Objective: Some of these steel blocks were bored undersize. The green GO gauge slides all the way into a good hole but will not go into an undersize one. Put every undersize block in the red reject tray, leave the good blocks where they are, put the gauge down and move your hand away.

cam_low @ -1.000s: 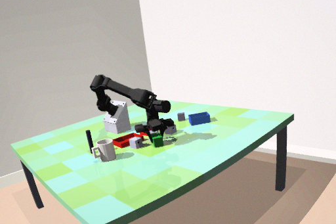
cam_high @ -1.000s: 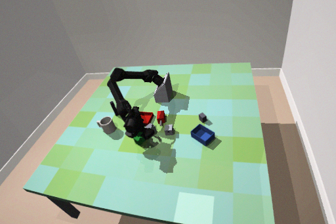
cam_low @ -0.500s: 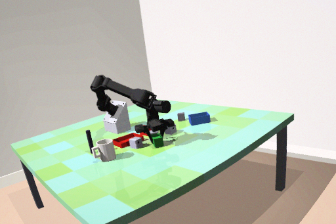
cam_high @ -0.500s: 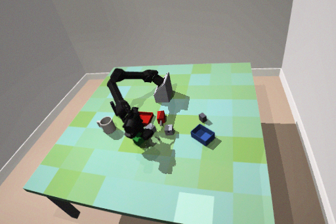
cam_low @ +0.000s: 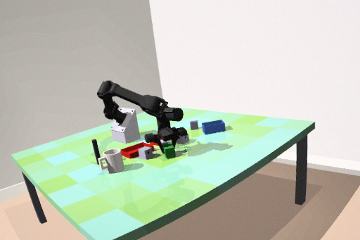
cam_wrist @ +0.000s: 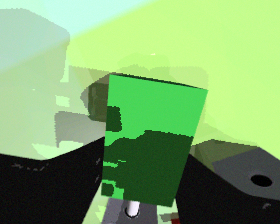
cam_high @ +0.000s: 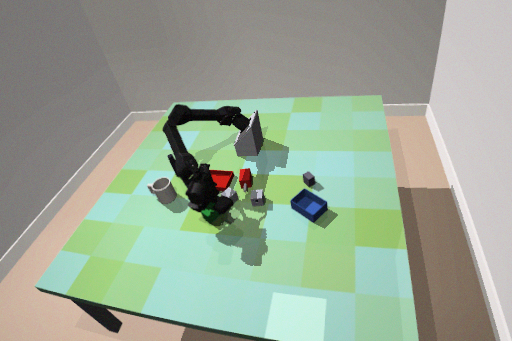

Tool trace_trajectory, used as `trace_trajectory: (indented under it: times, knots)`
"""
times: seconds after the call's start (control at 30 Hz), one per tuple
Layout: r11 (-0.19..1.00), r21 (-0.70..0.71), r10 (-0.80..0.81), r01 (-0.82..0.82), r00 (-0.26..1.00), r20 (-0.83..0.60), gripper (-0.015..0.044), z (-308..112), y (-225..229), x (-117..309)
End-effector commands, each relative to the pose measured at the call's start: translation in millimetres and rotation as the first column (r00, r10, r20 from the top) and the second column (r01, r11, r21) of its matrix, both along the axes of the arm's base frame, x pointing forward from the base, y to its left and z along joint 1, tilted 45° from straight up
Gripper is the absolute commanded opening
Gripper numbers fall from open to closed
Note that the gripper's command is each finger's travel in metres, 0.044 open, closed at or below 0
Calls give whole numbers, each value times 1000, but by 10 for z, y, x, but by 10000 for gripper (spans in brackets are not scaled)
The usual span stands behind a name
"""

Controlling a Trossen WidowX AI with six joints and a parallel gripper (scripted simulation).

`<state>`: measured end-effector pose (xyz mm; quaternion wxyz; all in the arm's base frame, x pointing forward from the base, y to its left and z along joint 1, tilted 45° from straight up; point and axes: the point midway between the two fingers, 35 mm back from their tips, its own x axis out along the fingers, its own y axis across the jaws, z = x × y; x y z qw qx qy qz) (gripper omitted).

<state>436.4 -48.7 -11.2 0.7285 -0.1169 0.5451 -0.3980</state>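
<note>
- Exterior view, left: a pale mug [cam_high: 164,190] [cam_low: 113,161] stands near the red tray [cam_high: 223,180] [cam_low: 133,150].
- Next, a steel block [cam_low: 145,153] sits just beside that tray.
- The gripper [cam_high: 216,205] [cam_low: 169,146] [cam_wrist: 143,141] is clamped on the green gauge [cam_high: 210,213] [cam_low: 169,151] [cam_wrist: 150,125].
- Farthest right lies a blue tray [cam_high: 309,205] [cam_low: 214,127].

"What colours has the worktop [cam_high: 200,267] [cam_low: 105,195]?"

"Patchwork squares, lime green and pale aqua"

"And the gauge [cam_high: 210,214] [cam_low: 169,151] [cam_wrist: 153,115]?"

"Green, bright towards twelve o'clock in the wrist view, darkly shadowed towards six"

"The trays?"

"One red [cam_high: 223,180] [cam_low: 133,150], one blue [cam_high: 309,205] [cam_low: 213,127]"
</note>
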Motion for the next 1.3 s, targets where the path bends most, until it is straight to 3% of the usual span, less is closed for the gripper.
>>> trace_trajectory:
  times: [0.0, 1.27]
  knots:
    - [1000, -4, 6, -6, 1000, 5, 0, 40, -1, 55]
    - [1000, -4, 6, -6, 1000, 6, 0, 75, -29, 180]
